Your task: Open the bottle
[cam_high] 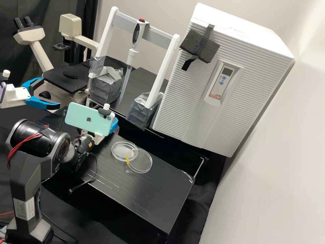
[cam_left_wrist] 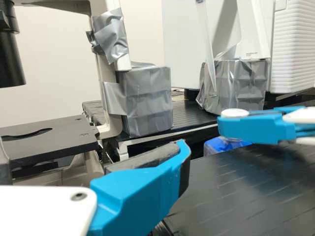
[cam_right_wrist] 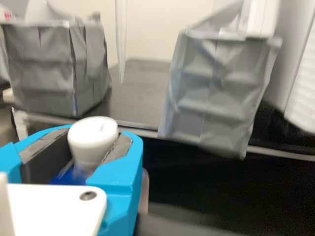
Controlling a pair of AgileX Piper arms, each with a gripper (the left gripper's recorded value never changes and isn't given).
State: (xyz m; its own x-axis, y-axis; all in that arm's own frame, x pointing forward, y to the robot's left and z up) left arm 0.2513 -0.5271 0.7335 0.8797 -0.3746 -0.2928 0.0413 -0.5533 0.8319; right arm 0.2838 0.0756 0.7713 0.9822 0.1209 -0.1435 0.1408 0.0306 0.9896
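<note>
Two end effectors, read left to right. Left end effector (cam_high: 47, 92): fingers spread wide, holding nothing, hanging beside the microscope (cam_high: 64, 78), off the left end of the tabletop (cam_high: 149, 193). Right end effector (cam_right_wrist: 83, 153): closed on the blue bottle (cam_left_wrist: 225, 146) just below its white cap (cam_right_wrist: 92, 133). The bottle is upright at the tabletop's left end, long axis vertical, cap clear above the fingers. It lies to the right of the free left end effector, apart from it. Uncapping probably requires that end effector to cross rightward and take the exposed cap.
</note>
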